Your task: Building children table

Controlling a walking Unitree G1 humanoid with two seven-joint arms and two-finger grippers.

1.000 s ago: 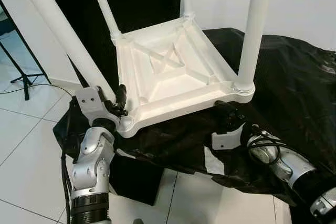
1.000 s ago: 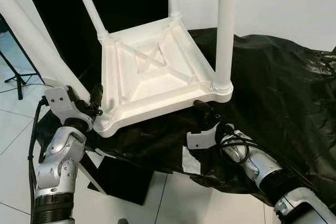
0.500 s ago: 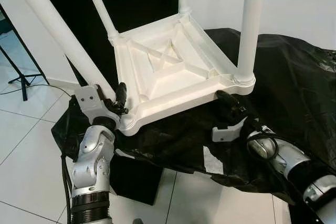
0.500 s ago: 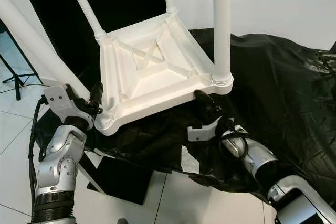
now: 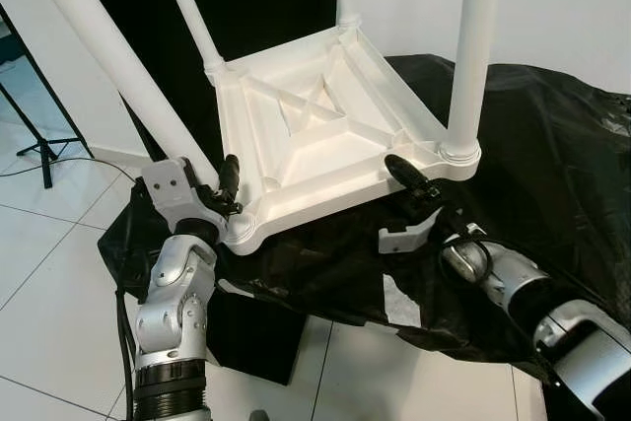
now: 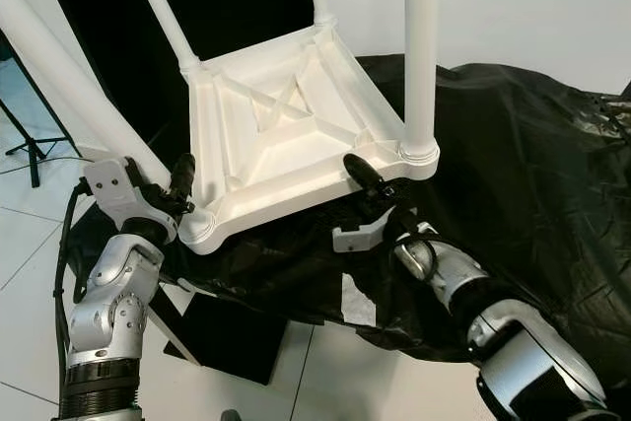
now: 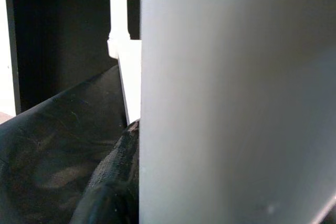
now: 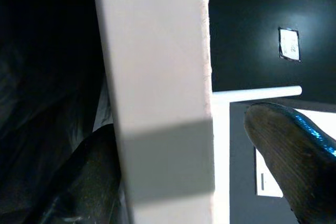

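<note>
Four white legs rise from an upturned white children table in the centre of the frame, its ribbed underside facing up, resting on a worktop draped in black plastic sheet. The left tool, lower left of the frame, is closed around the base of the near-left leg at the table's corner; its wrist view shows that leg close against one black finger. The right tool, centre right, straddles the table's front rim, one finger above and one below; whether they press the rim cannot be told. A dark door stands behind.
</note>
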